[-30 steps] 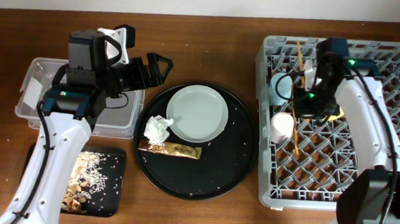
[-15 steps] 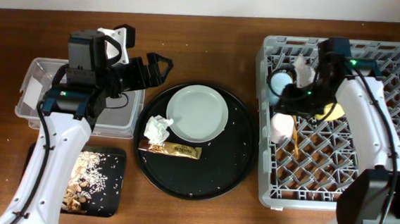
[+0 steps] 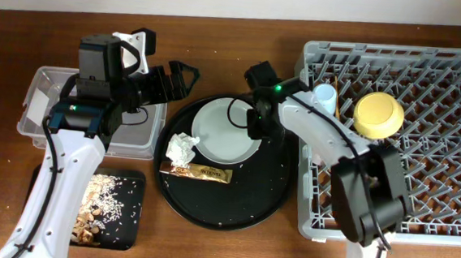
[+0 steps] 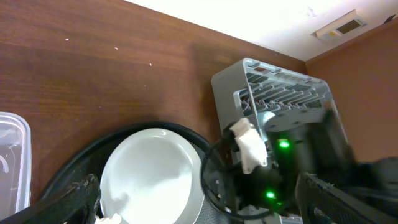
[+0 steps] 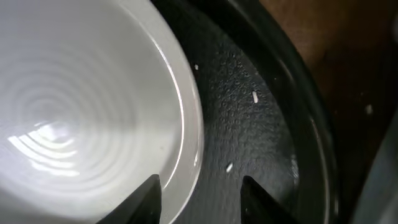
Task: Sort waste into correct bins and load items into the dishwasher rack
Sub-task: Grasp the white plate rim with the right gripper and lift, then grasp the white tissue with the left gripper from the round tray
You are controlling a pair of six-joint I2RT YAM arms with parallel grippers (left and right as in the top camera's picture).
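The counter (image 3: 236,48) is brown wood with visible grain and a soft sheen. The plate (image 3: 224,133) is pale, smooth and glossy; the right wrist view shows faint concentric rings catching the light. The round black tray (image 3: 269,189) under it has a matt, finely pebbled floor and a shinier rim. At the tray's 9 o'clock the napkin (image 3: 182,149) is crumpled white paper, and the snack wrapper (image 3: 199,173) beside it is shiny brown-gold film. The dishwasher rack (image 3: 451,226) is dull grey plastic, the tub (image 3: 43,79) clear plastic, and the yellow bowl (image 3: 379,113) smooth.
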